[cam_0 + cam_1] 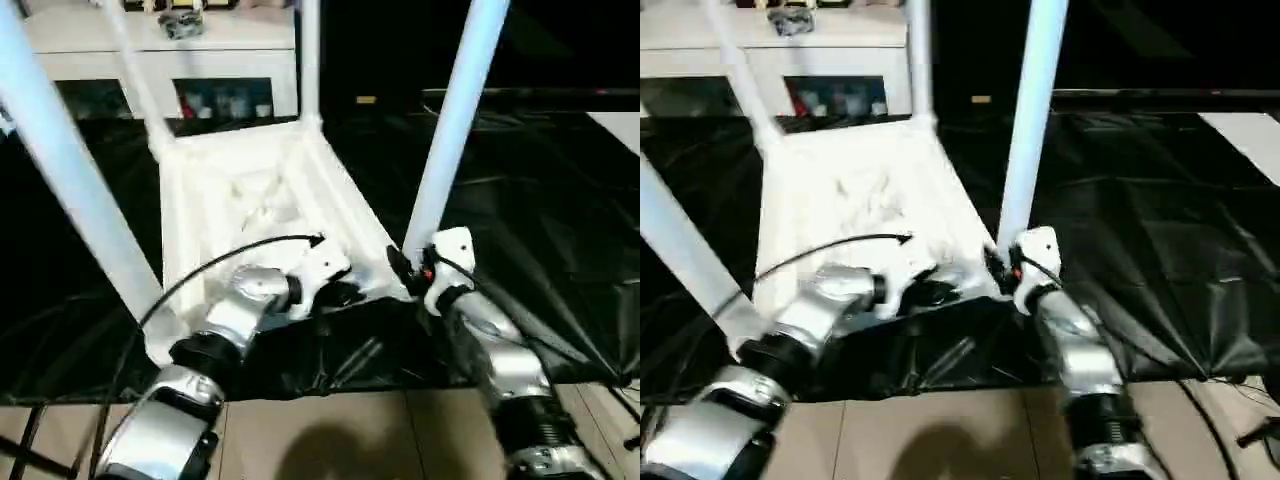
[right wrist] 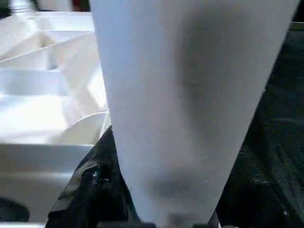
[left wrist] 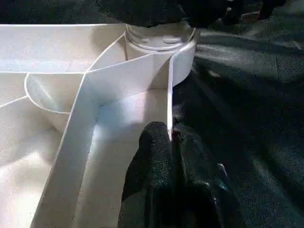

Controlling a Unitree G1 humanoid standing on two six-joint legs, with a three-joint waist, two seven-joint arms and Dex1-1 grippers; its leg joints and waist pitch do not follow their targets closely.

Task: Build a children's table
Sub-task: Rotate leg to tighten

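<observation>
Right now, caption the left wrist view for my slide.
Left gripper shut on the upturned tabletop's rim beside a corner socket, over black sheeting.

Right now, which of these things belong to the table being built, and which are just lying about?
Job:
white plastic ribbed tabletop
four white tube legs, one at the right pincer

Lying about:
white cabinet with glass doors
black floor sheet

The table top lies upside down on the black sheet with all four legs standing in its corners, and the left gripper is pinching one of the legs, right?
Not quite: the left gripper pinches the table top's thin side wall, not a leg, as the left wrist view shows. The rest holds.
</observation>
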